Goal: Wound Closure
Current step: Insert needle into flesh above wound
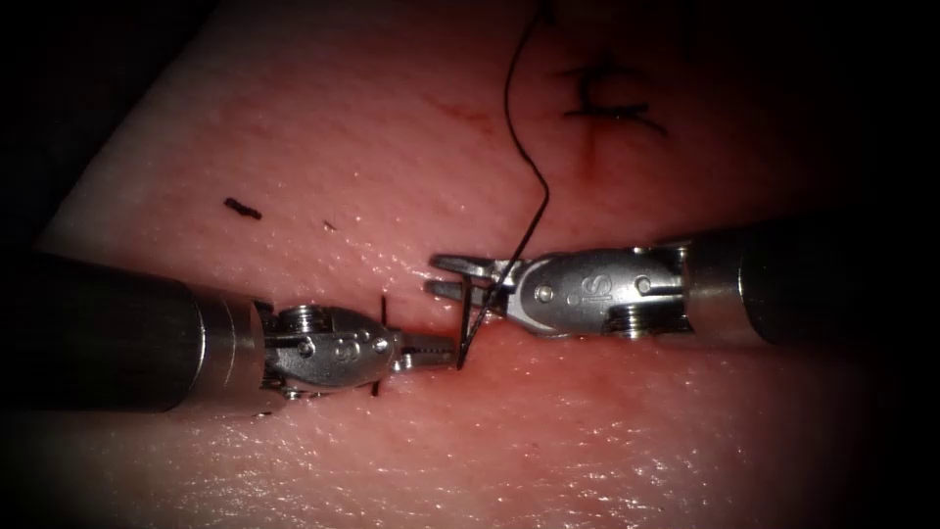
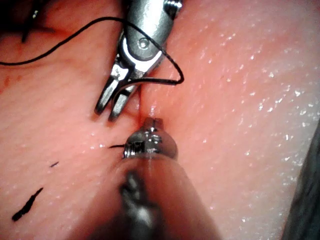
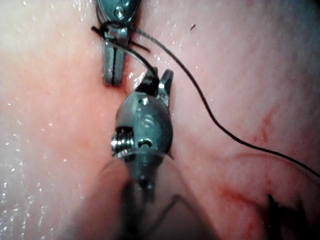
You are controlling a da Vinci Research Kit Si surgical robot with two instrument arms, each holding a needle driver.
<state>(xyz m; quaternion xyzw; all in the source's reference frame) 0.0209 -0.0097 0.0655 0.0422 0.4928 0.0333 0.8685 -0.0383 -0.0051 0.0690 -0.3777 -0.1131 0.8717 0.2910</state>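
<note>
dark steel needle [image 1: 468, 328] stands nearly upright at the cut [image 1: 490, 328] in the tissue [image 1: 323, 147], between the two tools near the middle of the endoscope view. its lower end passes near the tip of the left hand [image 1: 438, 349], whose jaws are closed but do not hold it; whether the end below sits in the tissue i cannot tell. the upper part of the needle crosses the jaws of the right hand [image 1: 452, 275], which look slightly parted but hold it there. black thread [image 1: 534, 176] runs from the needle's lower end past the right hand and climbs away over the tissue toward the finished stitches [image 1: 612, 106] further along the cut. the left wrist view has the thread bowing in a loop [image 2: 172, 75] beside the right hand's jaws. a short stitch end [image 1: 383, 312] stands by the left hand, and a cut end of thread [image 1: 241, 208] lies well apart on the left side of the cut. red fluid [image 1: 470, 116] streaks the tissue near the thread.

as a judgement, handling this well calls for a firm hold on the needle, a grip square to its curve, and keeping the loose loop of thread clear of both pairs of jaws.
</note>
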